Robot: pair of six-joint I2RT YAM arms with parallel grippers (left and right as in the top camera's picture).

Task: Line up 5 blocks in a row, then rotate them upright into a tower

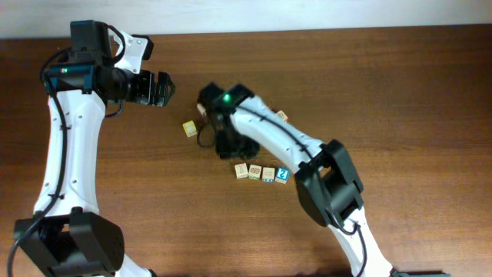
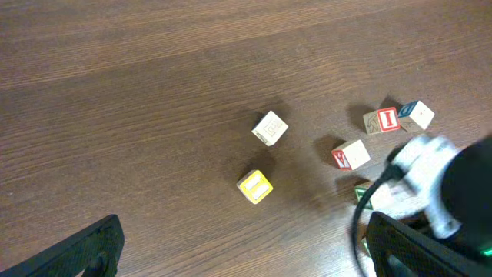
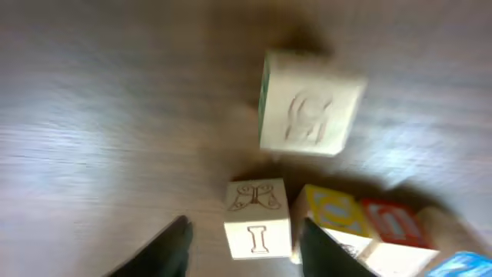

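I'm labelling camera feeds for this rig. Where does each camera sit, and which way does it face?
Overhead: above the table, looking straight down; left arm and right arm both show.
Left wrist: on the left arm, angled down at the table; own fingers at the bottom corners, right arm intruding.
Right wrist: low over the blocks, blurred; its fingers flank a cube printed I.
Shared: overhead and left wrist both see the yellow-bordered cube.
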